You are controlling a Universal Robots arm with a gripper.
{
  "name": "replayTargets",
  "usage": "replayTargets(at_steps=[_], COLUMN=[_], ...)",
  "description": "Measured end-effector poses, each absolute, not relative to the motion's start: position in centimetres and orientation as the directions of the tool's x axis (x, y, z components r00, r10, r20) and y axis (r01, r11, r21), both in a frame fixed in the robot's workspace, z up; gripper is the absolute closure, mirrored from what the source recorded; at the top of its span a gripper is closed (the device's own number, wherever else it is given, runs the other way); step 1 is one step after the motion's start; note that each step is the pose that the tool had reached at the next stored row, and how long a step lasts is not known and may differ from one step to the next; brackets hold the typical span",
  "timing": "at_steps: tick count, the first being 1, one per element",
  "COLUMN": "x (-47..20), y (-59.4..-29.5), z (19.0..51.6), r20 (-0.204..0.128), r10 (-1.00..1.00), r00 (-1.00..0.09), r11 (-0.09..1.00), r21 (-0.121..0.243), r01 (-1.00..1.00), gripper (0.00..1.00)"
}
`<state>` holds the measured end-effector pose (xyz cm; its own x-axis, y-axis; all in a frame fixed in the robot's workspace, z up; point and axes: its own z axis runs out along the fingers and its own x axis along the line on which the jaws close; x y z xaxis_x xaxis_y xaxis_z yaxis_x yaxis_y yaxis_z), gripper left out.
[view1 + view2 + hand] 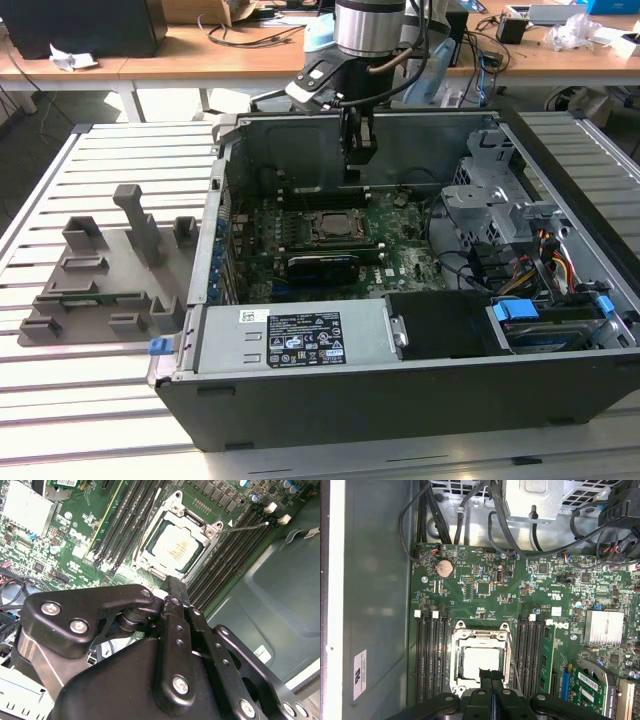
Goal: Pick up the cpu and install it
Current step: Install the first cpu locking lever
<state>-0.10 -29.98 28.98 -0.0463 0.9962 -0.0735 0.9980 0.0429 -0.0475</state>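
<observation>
The cpu (330, 226) lies flat inside the open socket frame (457, 630) on the green motherboard, its silver-grey top showing in both wrist views (175, 545) (479, 661). My gripper (353, 176) hangs inside the computer case, a little above the board and just behind the socket toward the case's rear wall. Its two black fingers (486, 677) are pressed together with nothing between them. The fingertips (175, 584) overlap the socket's edge in both wrist views. The socket's thin wire lever (245, 526) stands free beside the frame.
Memory slots (427, 655) flank the socket. A power supply (290, 340) fills the case's front, and a drive cage (490, 200) with cables sits at the exterior view's right. A grey plastic tray (110, 280) rests on the slatted table at the left. A silver heatsink (603, 627) is nearby.
</observation>
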Motion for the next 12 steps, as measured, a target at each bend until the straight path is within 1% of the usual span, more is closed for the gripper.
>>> replayTargets(at_steps=[2, 4, 6, 12], x=[-0.10, -0.10, -0.10, -0.10], y=[-29.97, -29.97, -29.97, -29.97], z=[28.98, 28.98, 28.98, 28.98], r20=[-0.074, -0.073, -0.074, -0.073], r10=[0.996, 0.994, 0.980, 0.955], r00=[-0.050, -0.078, -0.185, -0.286], r11=[0.047, 0.075, 0.182, 0.283], r21=[-0.047, -0.047, -0.047, -0.047], r01=[0.998, 0.996, 0.982, 0.958], gripper=[0.89, 0.89, 0.89, 0.89])
